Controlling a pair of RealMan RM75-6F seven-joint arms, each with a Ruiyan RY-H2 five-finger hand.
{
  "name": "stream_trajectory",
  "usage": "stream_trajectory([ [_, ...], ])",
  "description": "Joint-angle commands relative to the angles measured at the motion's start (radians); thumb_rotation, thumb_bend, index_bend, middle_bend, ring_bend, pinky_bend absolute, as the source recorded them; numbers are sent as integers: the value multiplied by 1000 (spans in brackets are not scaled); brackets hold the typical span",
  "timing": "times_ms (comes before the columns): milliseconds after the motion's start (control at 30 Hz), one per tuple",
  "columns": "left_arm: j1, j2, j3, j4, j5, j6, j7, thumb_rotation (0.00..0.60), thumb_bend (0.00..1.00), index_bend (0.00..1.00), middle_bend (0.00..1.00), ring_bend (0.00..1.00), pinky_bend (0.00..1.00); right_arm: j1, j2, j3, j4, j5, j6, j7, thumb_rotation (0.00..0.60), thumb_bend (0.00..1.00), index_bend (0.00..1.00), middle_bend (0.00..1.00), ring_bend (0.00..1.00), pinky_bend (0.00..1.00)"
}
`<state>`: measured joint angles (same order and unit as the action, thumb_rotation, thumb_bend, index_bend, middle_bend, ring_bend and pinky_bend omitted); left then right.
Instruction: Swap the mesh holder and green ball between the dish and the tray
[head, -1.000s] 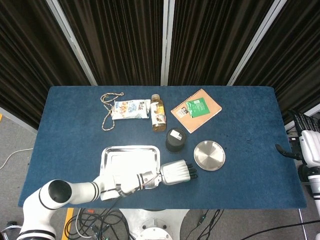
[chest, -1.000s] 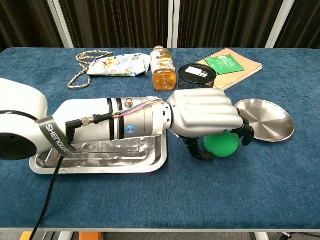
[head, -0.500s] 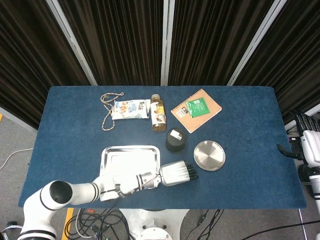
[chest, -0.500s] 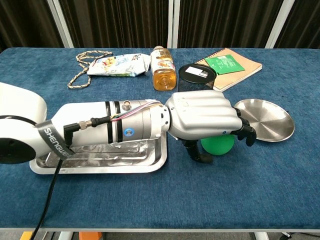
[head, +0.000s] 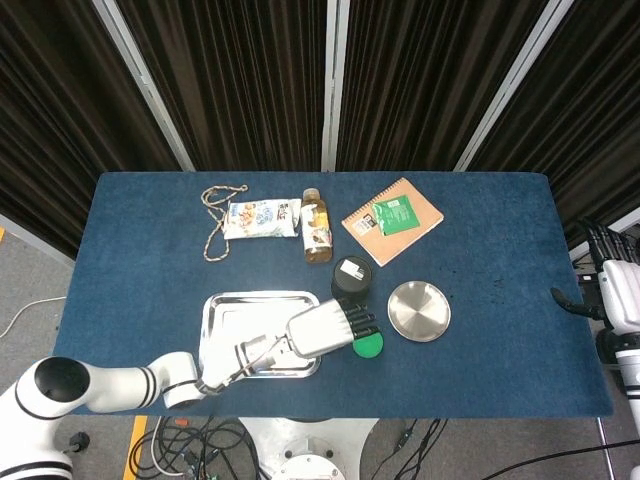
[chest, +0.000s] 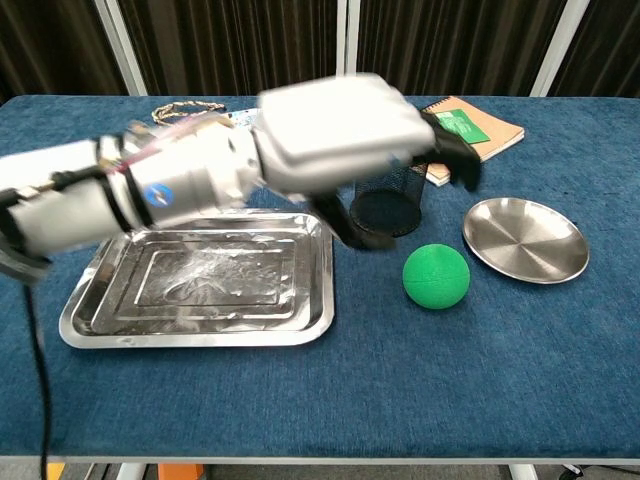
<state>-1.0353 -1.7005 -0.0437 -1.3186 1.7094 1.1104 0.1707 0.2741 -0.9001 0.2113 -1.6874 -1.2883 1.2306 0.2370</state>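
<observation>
Left hand (chest: 340, 130) lifted off green ball (chest: 436, 276), fingers apart | blue table (head: 500, 250) | dark curtains (head: 250, 70)

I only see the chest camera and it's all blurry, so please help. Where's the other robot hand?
Observer: The right robot hand hangs beyond the table's right edge.
Operator: What's hiding behind the big arm?
Observer: A bottle lies beside a snack packet, behind the mesh holder.
Operator: Is the left robot hand touching the ball?
Observer: From above, the left robot hand is over the tray's right edge. The green ball shows just past its fingertips, not gripped.
</observation>
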Motion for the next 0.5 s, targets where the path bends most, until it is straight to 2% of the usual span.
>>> stream_trajectory([
  [33,59,57,-23,-53,-63,38,42,600,210,248,258,274,583,7,-5,-1,-7,-3,-7,-12,600,176,0,32,0,0],
  [133,82,85,-50,-71,-115,39,22,600,202,242,255,272,568,13,-11,0,-14,-2,-8,-24,600,176,0,31,0,0],
  [233,72,103,-83,-71,-167,-8,-31,600,180,196,233,230,504,13,-14,1,-19,-2,-4,-31,600,176,0,30,0,0],
  [367,21,105,-132,-51,-250,-143,-152,600,138,118,144,130,390,8,-10,1,-20,0,4,-32,600,176,0,30,0,0],
  [500,-24,65,-182,-44,-354,-279,-307,600,103,67,82,85,332,4,-11,-1,-12,6,2,-24,600,176,0,29,0,0],
])
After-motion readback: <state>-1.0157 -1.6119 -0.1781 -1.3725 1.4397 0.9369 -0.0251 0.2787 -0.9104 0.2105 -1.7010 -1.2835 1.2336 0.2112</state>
